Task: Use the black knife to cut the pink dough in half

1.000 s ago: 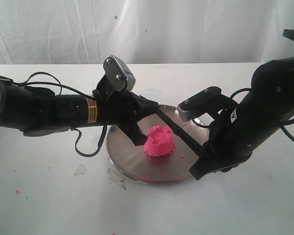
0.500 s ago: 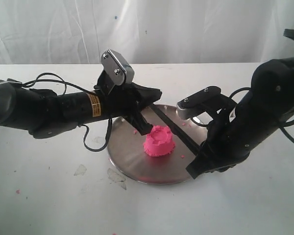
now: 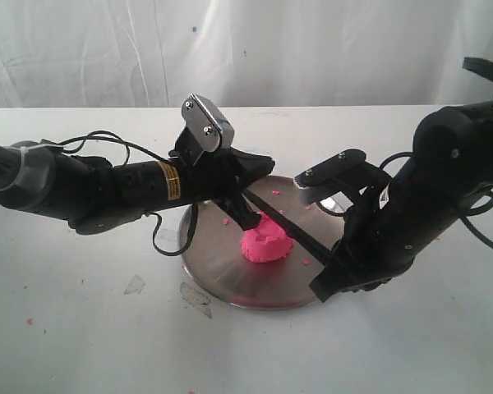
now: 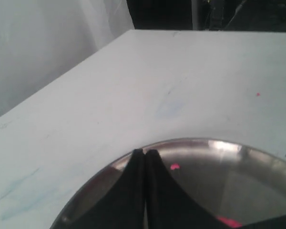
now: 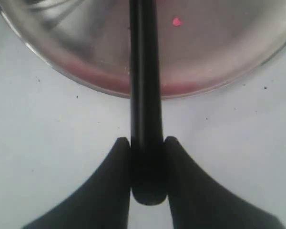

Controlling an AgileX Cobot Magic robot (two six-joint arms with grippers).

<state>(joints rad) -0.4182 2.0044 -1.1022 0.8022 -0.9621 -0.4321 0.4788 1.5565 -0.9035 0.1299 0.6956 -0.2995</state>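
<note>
On the white table point(image 3: 82, 345), closest to the camera, lie a few small scraps and pink crumbs. Just beyond them sits the round steel plate point(image 3: 230, 275), with the pink dough point(image 3: 265, 240) resting near its middle as one cup-shaped lump with a ragged rim, not yet divided.

The right gripper point(image 5: 147, 164) is at the plate's right edge. Its two fingers point(image 5: 109, 181) are pressed against either side of the black knife point(image 5: 144, 71), gripping the end of the handle. From there the knife runs up and left across the plate, passing just behind the dough; in the exterior view it shows as a thin dark line point(image 3: 289, 223). Whether the blade touches the dough there is hard to say from this angle.

The left gripper point(image 4: 144, 155) reaches in from the left over the plate, its tip held nearly level above and beyond the dough, not touching it. In its wrist view the two fingertips point(image 4: 135, 164) meet with no gap and nothing between them. A pink crumb point(image 4: 174, 167) lies on the plate just past them.

Behind everything hangs a white cloth backdrop point(image 3: 312, 49).
</note>
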